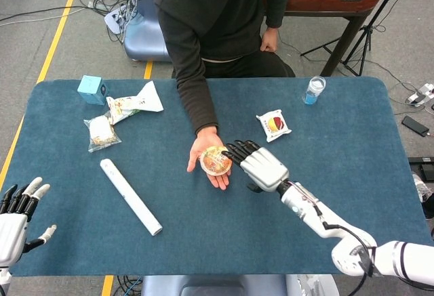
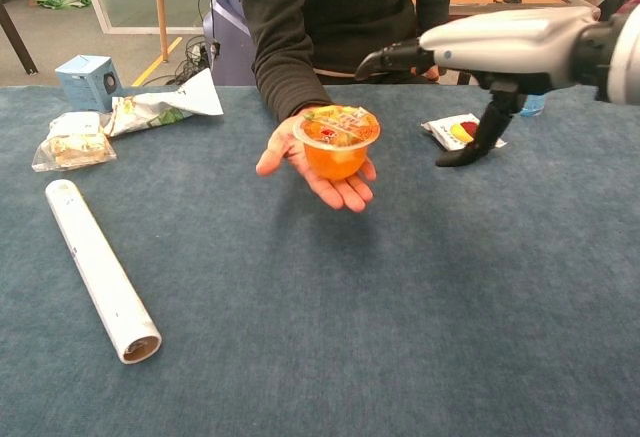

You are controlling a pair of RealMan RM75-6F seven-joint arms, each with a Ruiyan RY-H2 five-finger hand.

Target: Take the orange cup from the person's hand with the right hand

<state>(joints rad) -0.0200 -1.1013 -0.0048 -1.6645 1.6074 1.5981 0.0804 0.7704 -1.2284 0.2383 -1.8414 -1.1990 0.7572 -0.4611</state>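
An orange cup point(image 2: 335, 144) with a printed foil lid point(image 1: 215, 160) sits on the person's upturned palm point(image 2: 308, 165) over the middle of the blue table. My right hand point(image 1: 261, 166) point(image 2: 495, 49) hovers just right of the cup, fingers stretched out above and beside it and thumb hanging down, holding nothing. A small gap separates its fingertips point(image 2: 372, 62) from the cup. My left hand point(image 1: 15, 213) rests with fingers spread at the near left corner, empty.
A white paper roll point(image 1: 130, 196) lies left of centre. Snack bags point(image 1: 103, 131) point(image 1: 135, 101) and a blue box point(image 1: 90, 89) sit at the far left. A packaged snack point(image 1: 274, 124) and a water bottle point(image 1: 313, 91) are at the far right, behind my right arm.
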